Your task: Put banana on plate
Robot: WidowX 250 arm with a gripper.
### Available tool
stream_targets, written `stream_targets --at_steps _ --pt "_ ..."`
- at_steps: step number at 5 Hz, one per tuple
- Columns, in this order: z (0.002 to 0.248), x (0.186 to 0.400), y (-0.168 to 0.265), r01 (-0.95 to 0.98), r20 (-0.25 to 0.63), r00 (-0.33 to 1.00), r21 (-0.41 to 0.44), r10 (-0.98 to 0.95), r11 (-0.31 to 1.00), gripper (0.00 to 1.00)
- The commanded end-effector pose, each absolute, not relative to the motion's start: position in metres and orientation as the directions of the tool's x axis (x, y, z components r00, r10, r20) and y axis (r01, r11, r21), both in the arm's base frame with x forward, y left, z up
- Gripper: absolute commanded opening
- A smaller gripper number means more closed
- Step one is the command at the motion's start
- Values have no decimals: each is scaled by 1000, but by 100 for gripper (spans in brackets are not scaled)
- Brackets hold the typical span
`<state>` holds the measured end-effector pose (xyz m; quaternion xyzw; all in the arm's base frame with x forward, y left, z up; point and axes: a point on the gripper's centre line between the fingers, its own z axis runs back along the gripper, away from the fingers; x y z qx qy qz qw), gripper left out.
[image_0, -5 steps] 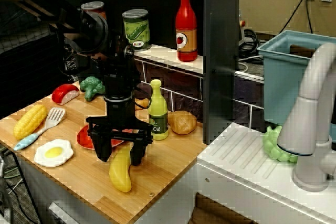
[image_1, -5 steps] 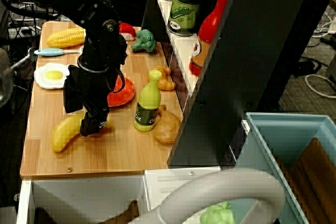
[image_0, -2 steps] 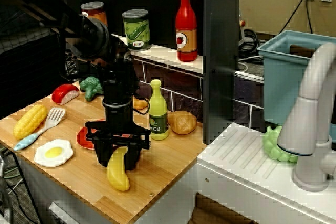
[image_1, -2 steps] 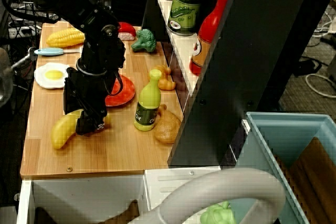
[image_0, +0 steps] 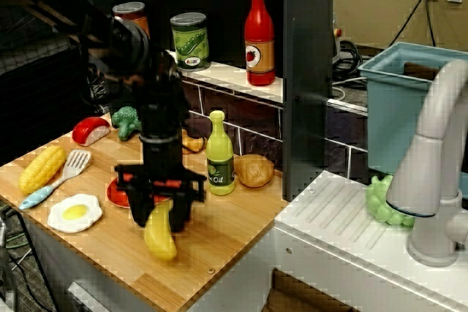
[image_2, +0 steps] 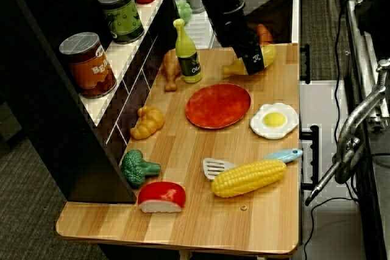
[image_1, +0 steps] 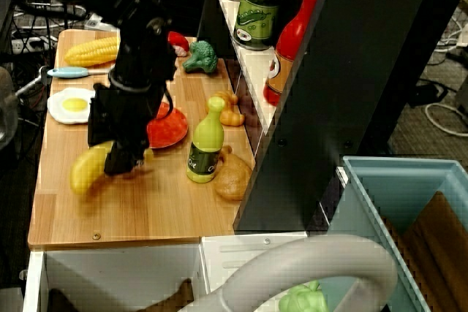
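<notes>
Claw (image_0: 159, 208) clenched on banana (image_0: 159, 233), just beside plate (image_2: 217, 106); plate bare, nothing on it

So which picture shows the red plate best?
The view from the far end of the table: the whole round plate shows, nothing covering it. In the front view only a red sliver peeks from behind the gripper; in the view from above the arm hides about half.

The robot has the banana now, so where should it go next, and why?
Probably lift a bit and carry it sideways over the plate. The gripper looks closed on the banana, which seems just off the wooden counter, beside the plate, not above it.
</notes>
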<state>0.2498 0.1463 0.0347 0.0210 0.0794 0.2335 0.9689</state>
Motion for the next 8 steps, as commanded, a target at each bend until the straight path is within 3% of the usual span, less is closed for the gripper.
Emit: stream_targets --at_steps 1,4,5,6,8 --pt "78 271 180 -449 -126 879 110 460 887 0" --pt "69 294 214 -438 -154 873 169 462 883 0" --pt "70 296 219 -462 -158 860 165 486 871 17" --pt "69 290 216 -459 -163 857 192 489 867 100" --pt "69 290 216 -459 -163 857 192 489 867 100"
